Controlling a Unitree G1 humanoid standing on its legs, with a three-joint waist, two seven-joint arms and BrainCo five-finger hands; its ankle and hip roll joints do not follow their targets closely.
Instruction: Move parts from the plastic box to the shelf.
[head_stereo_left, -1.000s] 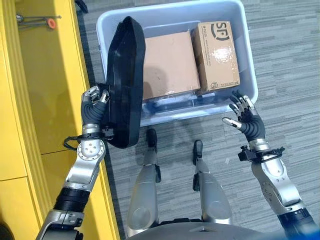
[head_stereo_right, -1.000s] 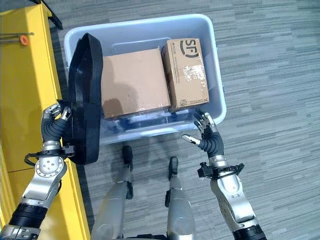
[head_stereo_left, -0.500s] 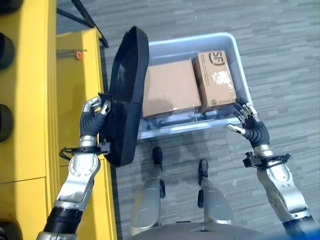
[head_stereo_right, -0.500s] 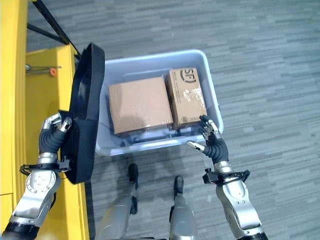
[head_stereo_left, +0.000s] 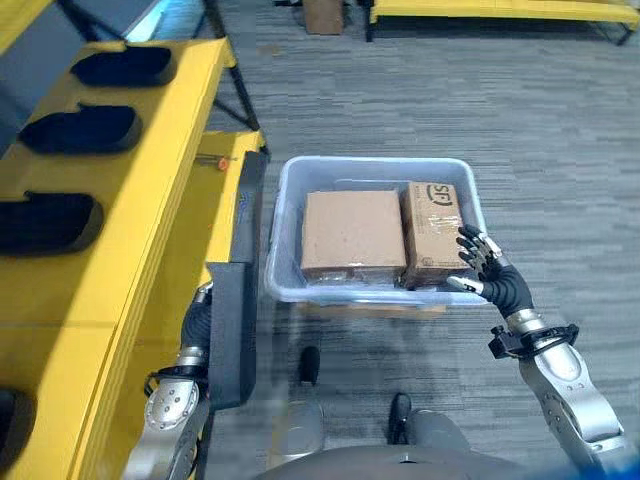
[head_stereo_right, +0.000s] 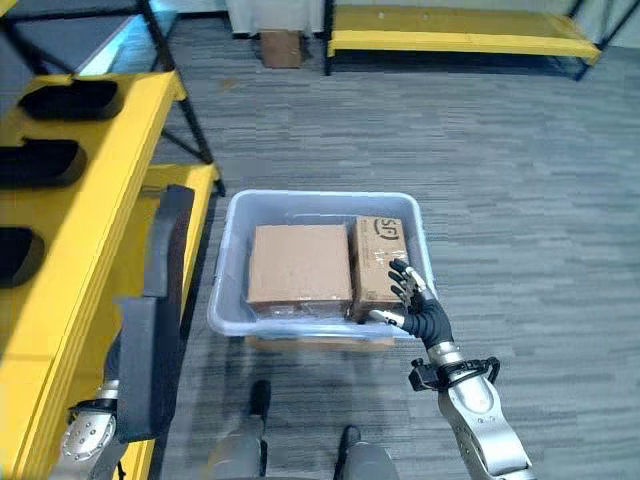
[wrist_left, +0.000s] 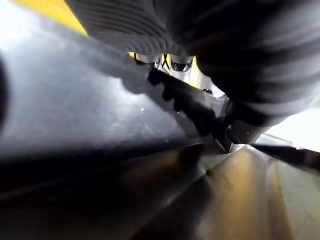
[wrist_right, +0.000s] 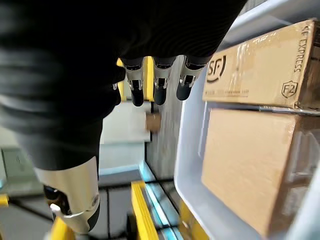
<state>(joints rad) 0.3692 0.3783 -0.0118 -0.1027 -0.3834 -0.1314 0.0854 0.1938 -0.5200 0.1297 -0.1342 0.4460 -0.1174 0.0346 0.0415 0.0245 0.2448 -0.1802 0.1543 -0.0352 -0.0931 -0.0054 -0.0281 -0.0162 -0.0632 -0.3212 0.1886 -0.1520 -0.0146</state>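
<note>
A long black moulded part stands on edge between the yellow shelf and the pale blue plastic box. My left hand grips the part's lower end from the shelf side and is mostly hidden behind it; the part's dark surface lies close in the left wrist view. Inside the box lie a large cardboard carton and a narrower one. My right hand hovers open at the box's near right corner, its fingers straight and holding nothing.
Four similar black parts lie flat on the shelf's middle tier. A small orange item lies on the lower tier. Black frame legs rise behind the shelf. Low yellow racks and a carton stand far back.
The camera has lifted, so the whole scene looks smaller and farther. The black part now sits higher and closer against the shelf's side. The right hand stays by the box corner.
</note>
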